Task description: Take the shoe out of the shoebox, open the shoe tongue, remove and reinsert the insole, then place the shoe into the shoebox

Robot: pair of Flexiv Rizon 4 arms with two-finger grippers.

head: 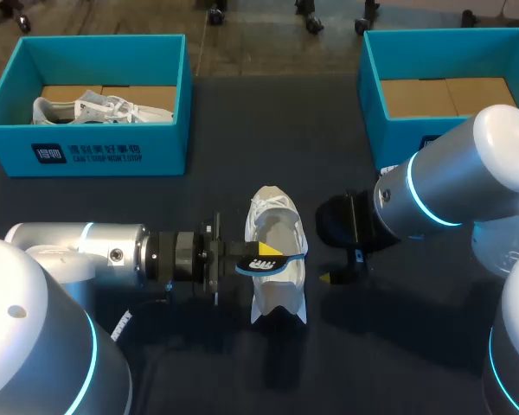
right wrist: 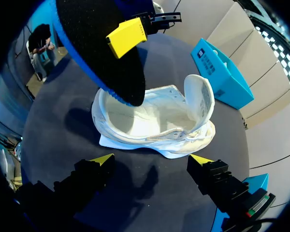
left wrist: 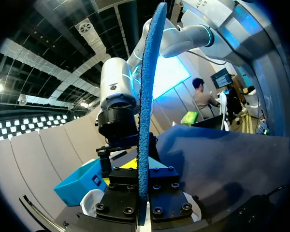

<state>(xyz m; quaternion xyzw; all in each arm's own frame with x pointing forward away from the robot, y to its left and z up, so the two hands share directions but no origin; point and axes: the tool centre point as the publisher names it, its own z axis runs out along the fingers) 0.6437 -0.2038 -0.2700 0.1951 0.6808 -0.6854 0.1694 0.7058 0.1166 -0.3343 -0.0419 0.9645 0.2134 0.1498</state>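
Left box [head: 86, 151] sits at the counter's [head: 242, 130] far left with a spare shoe [head: 95, 108] in it, not in play. The left claw [head: 261, 253] comes in low from the left and is clamped on the insole [head: 285, 259], which it holds edge-on over the shoe [head: 277, 220]. The shoe lies mid-counter, outside both boxes, mouth open.

The right claw [right wrist: 151, 162] sits just beside the shoe with its fingers spread wide, touching nothing. The right box [head: 396, 138] at far right looks empty.

Likely step: reinserting the insole.

Risks:
- Nothing holds the shoe. If the insole pushes in, the shoe probably slides or rolls on the counter instead of taking it.
- The insole is soft and pinched only at one part. The free end could catch on the collar and fold or bunch rather than lie flat.
- A sideways push could twist the insole in the pinch or pull it free.
- If the right claw closes late or off-line, it could knock the shoe or hit the left claw; the two are near each other.
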